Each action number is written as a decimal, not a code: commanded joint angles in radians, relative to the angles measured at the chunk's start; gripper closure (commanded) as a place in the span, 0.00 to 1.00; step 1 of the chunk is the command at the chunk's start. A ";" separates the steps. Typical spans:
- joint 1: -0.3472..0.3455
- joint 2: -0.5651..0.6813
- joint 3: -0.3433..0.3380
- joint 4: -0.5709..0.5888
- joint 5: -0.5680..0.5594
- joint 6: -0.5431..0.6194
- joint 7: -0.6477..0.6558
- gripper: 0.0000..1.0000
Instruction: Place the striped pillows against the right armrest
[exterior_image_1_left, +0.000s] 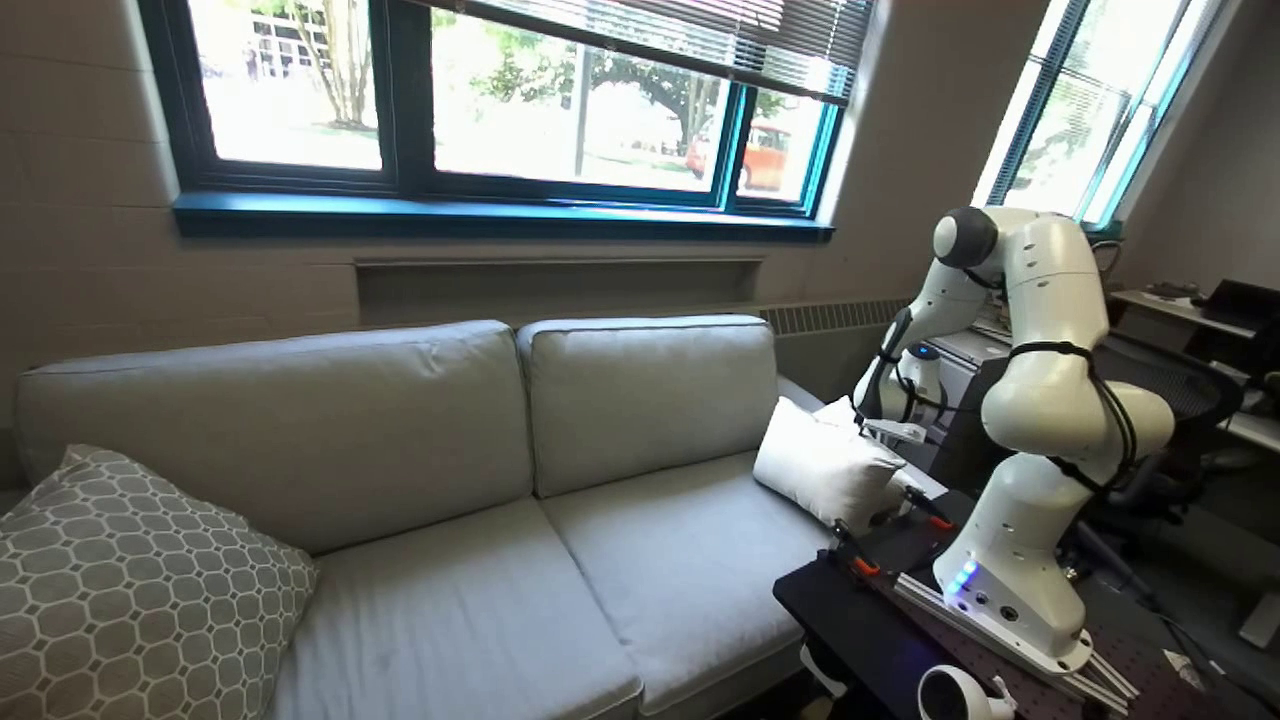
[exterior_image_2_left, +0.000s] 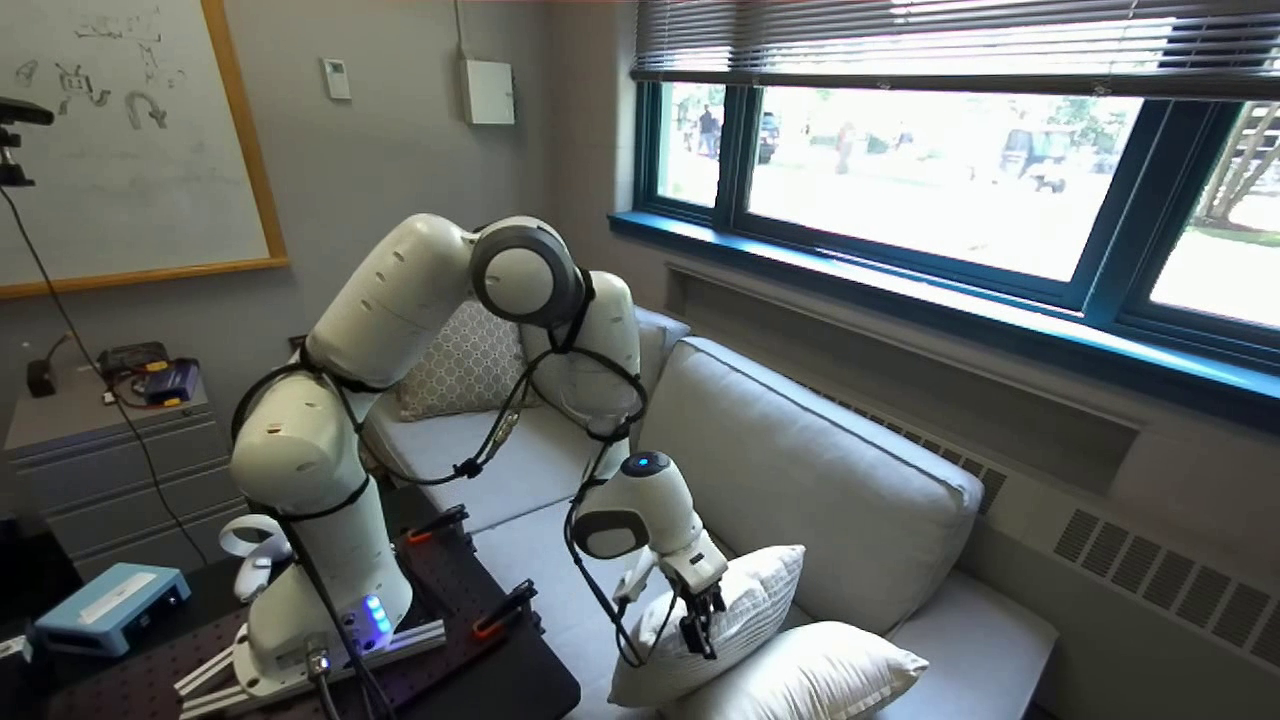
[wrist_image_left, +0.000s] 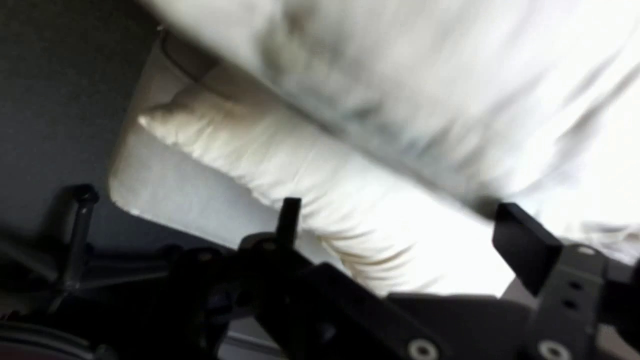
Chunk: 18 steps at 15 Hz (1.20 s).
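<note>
Two off-white striped pillows lie together at the sofa's end. In an exterior view, the upright striped pillow (exterior_image_2_left: 760, 595) leans behind the nearer striped pillow (exterior_image_2_left: 805, 680), which the frame's bottom edge cuts off. The right armrest (exterior_image_2_left: 990, 640) shows beyond them, partly covered in an exterior view where a pillow (exterior_image_1_left: 815, 460) sits beside it. My gripper (exterior_image_2_left: 703, 630) is down at the pillows, in front of the upright one. In the wrist view the gripper (wrist_image_left: 400, 220) has its fingers wide apart, a cream pillow (wrist_image_left: 360, 185) showing behind the gap, with a blurred pillow above. Contact is unclear.
The grey lattice pillow (exterior_image_1_left: 150, 590) rests at the sofa's far end. Back cushions (exterior_image_1_left: 650, 400) stand along the wall side. A black table (exterior_image_1_left: 830, 600) bearing the robot base and orange-tipped clamps (exterior_image_2_left: 505, 610) adjoins the seat. Cables hang from the arm.
</note>
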 joint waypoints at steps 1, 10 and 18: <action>0.274 0.021 -0.223 0.079 0.195 -0.004 -0.020 0.00; 0.775 0.102 -0.435 0.093 0.486 -0.019 -0.006 0.00; 0.466 -0.029 0.103 0.088 0.221 -0.017 0.037 0.00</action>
